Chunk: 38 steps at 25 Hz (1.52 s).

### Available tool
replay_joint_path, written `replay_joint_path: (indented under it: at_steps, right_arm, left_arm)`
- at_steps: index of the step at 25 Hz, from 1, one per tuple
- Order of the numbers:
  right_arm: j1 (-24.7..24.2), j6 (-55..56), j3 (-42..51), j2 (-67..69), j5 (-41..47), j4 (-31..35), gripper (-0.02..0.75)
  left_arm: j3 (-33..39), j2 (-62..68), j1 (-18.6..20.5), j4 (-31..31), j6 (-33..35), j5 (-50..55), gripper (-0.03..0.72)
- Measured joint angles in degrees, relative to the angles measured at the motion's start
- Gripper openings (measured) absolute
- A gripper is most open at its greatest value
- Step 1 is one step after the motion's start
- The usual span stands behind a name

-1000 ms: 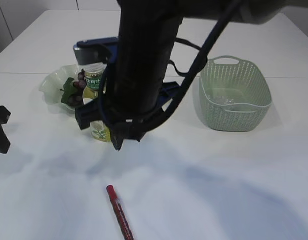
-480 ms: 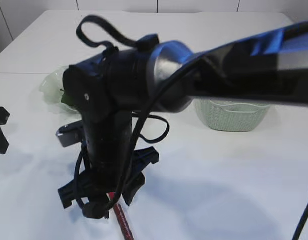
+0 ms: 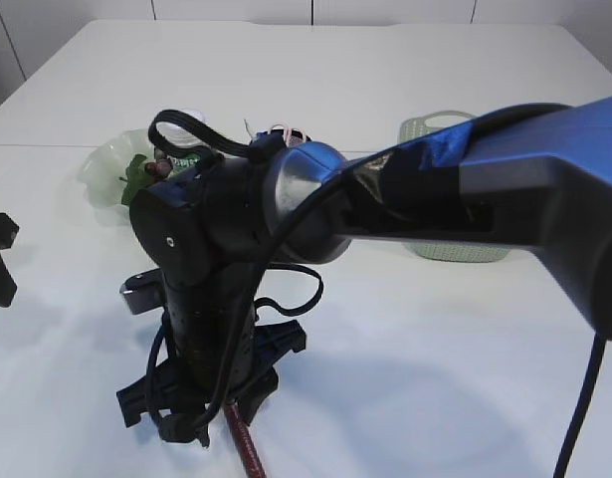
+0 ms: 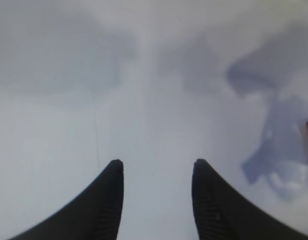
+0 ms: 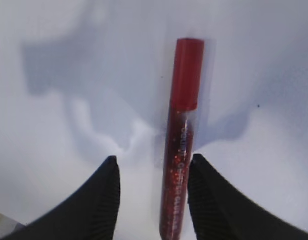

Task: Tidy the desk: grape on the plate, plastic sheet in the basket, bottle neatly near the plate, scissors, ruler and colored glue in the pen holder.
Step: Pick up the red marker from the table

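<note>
Left gripper (image 4: 155, 200): by the tabletop's left edge, fingers spread, nothing between them, only bare white surface below.
Plate (image 3: 104, 164): far left part of the tabletop (image 3: 435, 378), pale green, grapes (image 3: 158, 165) lying on it.
Bottle (image 3: 186, 149): just beside the plate, mostly hidden behind the arm.
Right gripper (image 5: 152, 200): reaching across to the near edge, left of middle, fingers parted, straddling the glue without clamping it.
Colored glue (image 5: 180, 145): flat on the tabletop at the near edge, red cap pointing toward the back, under the gripper.
Basket (image 3: 440, 127): right of middle, mostly hidden behind the arm.
</note>
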Motion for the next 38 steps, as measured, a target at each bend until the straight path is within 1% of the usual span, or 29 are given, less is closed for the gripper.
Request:
replay_joint_path:
  at_steps: [5,16,18,23,25,30,33,35,38]
  right_arm:
    - [0.0,1.7,0.0,0.8,-0.8,-2.1,0.364]
    - [0.0,1.8,0.0,2.9,-1.3,-2.5,0.363]
    - [0.0,1.8,0.0,2.9,-1.3,-2.8,0.335]
    - [0.0,1.3,0.0,2.9,-1.3,-3.2,0.148]
    - [0.0,-0.2,0.0,2.9,-1.3,-3.2,0.107]
    - [-0.3,-3.4,0.0,2.7,-1.1,-3.4,0.087]
    - [-1.6,-6.4,0.0,1.8,-0.8,-1.7,0.086]
    - [-3.4,-9.2,0.0,0.2,-0.7,1.2,0.086]
    - [-8.1,-14.6,0.0,-3.0,-0.7,7.5,0.086]
  left_arm:
    - [0.0,0.0,0.0,0.0,0.0,0.0,0.330]
    - [0.0,0.0,0.0,0.0,0.0,0.0,0.326]
    - [0.0,0.0,0.0,0.0,0.0,0.0,0.323]
    - [0.0,0.0,0.0,0.0,0.0,0.0,0.321]
    - [0.0,0.0,0.0,0.0,0.0,0.0,0.316]
    - [0.0,0.0,0.0,0.0,0.0,0.0,0.312]
    - [0.0,0.0,0.0,0.0,0.0,0.0,0.309]
    - [0.0,0.0,0.0,0.0,0.0,0.0,0.309]
    - [0.0,0.0,0.0,0.0,0.0,0.0,0.309]
